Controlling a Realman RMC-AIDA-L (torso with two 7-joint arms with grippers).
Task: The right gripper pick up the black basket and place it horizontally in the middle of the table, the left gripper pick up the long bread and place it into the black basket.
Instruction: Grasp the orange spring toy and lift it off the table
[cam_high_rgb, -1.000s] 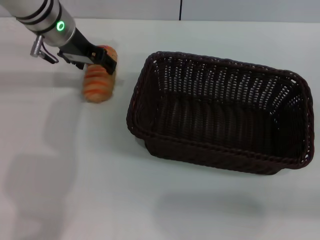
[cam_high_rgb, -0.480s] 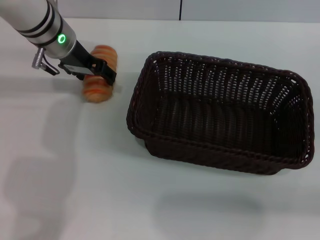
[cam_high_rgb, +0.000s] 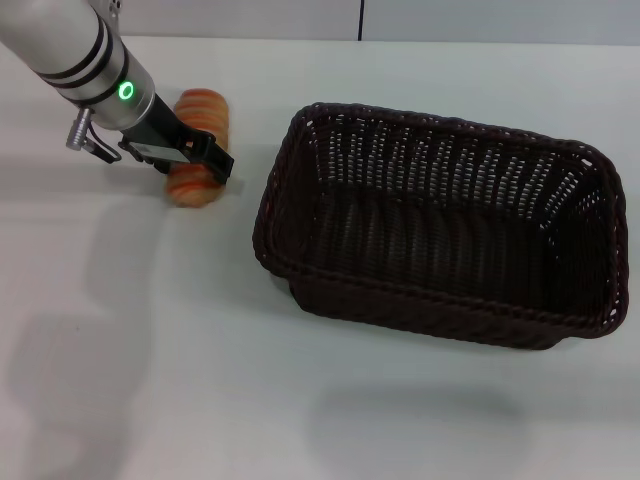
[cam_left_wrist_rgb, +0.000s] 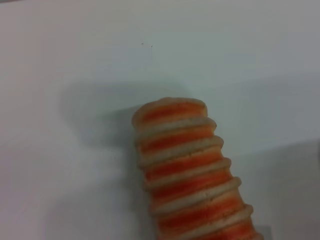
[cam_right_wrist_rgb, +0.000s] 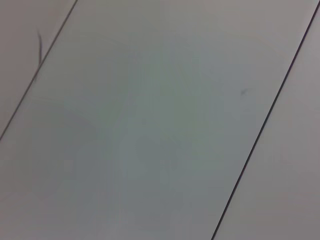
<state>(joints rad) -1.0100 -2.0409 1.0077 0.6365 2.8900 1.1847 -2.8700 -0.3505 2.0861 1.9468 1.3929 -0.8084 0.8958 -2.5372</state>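
Observation:
The long bread (cam_high_rgb: 199, 142), orange-brown with pale ridges, lies on the white table (cam_high_rgb: 150, 350) at the far left, left of the black basket. It fills the lower part of the left wrist view (cam_left_wrist_rgb: 192, 170). My left gripper (cam_high_rgb: 188, 152), with its green ring light, is low over the middle of the bread. Its black jaws stand apart, one on each side of the loaf. The black basket (cam_high_rgb: 440, 225) sits flat and empty in the middle-right of the table. The right gripper is out of view.
The table's far edge (cam_high_rgb: 360, 40) runs along the top of the head view. The right wrist view shows only a grey surface with dark seam lines (cam_right_wrist_rgb: 265, 120).
My left gripper has come down and slid toward the near end of the bread. The bread has shifted only slightly. The basket has not moved.

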